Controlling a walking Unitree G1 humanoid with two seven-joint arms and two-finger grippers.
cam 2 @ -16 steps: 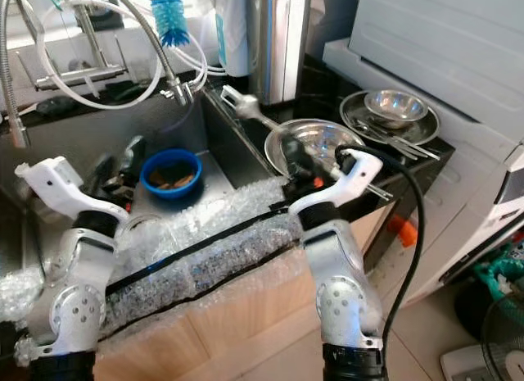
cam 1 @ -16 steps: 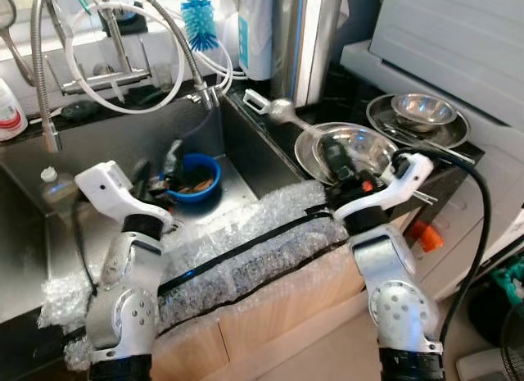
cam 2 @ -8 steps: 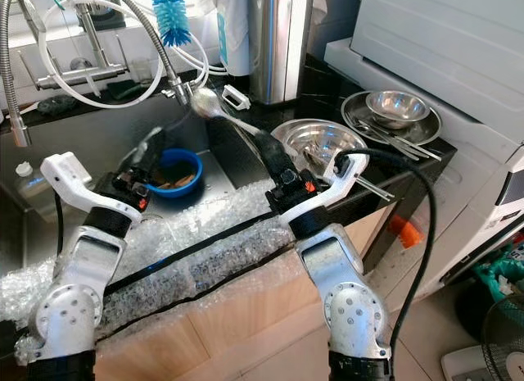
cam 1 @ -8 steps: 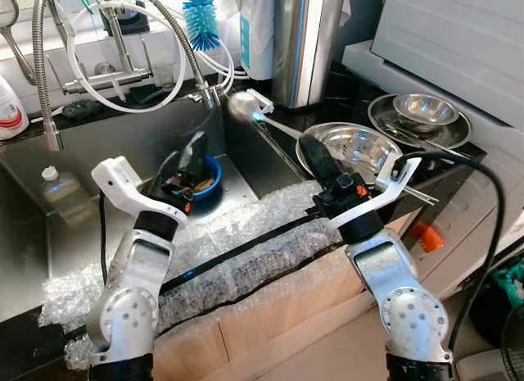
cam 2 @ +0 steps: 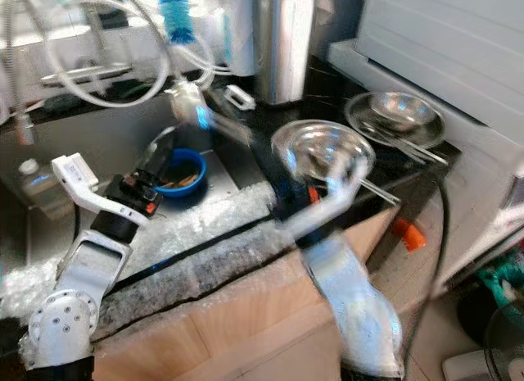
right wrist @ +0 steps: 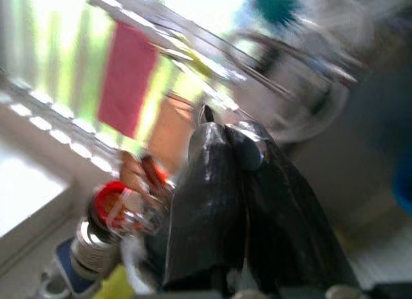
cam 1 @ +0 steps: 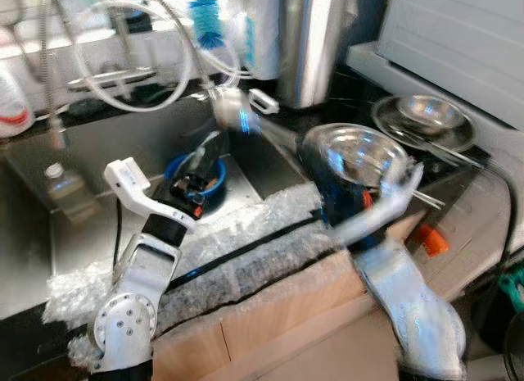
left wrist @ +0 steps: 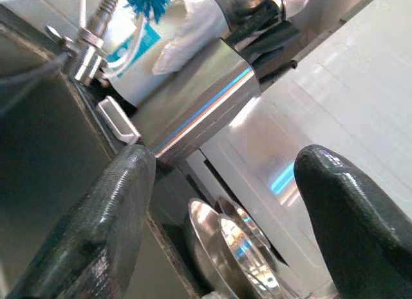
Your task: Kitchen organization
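since the previous frame the right gripper (cam 2: 282,180), clamped on a ladle (cam 2: 190,107), has swung it over the sink (cam 2: 82,151); left gripper (cam 1: 205,156), fingers apart, above the blue bowl (cam 1: 196,174)

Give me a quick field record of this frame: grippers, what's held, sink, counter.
left gripper: open, over the sink, holding nothing
right gripper: shut on ladle, arm blurred
ladle: bowl end out over the sink's right edge
sink contents: blue bowl, small clear bottle
counter right of sink: large steel bowl, smaller steel bowl on a plate
front edge: bubble wrap
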